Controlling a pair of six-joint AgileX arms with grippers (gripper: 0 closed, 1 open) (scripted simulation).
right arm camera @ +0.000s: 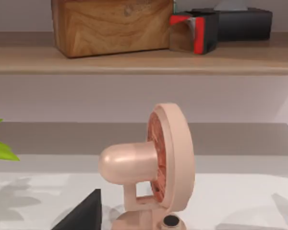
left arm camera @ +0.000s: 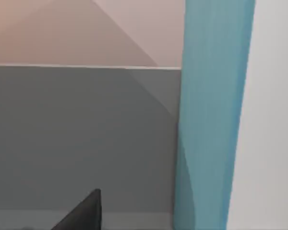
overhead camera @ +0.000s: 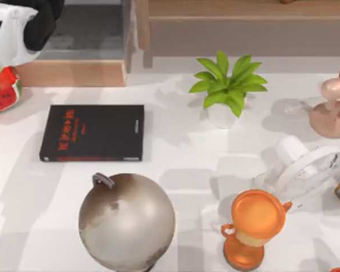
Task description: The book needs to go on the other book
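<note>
- Left claw hangs beyond the desk's far left corner, over the wooden ledge and grey recess behind the desk. From these views I cannot tell whether it is clenched or released.
- Its wrist view shows the light blue book close up as a tall upright band, standing on edge in front of a grey wall. It looks close enough to be carried by that claw, but the grasp itself is hidden, so that is only a judgement.
- Whichever holds, the light blue book is not on the desk's open surface and not on the black book.
- The black book lies flat near the desk's left edge, red lettering up, with nothing on its cover. The globe sits just nearer the front edge and the watermelon toy is at the left edge, both apart from it.
- Right claw is parked at the desk's right side, facing the pink fan; whether it is clenched or released I cannot tell.
- Progress, as I judge it: the fetching stage at most. The placing is not yet done.
- What is left: carry the light blue book over the desk, turn it flat, lower it square onto the black cover and let go.
- The potted plant, the white fan and the orange cup stand well to the right of that path.
</note>
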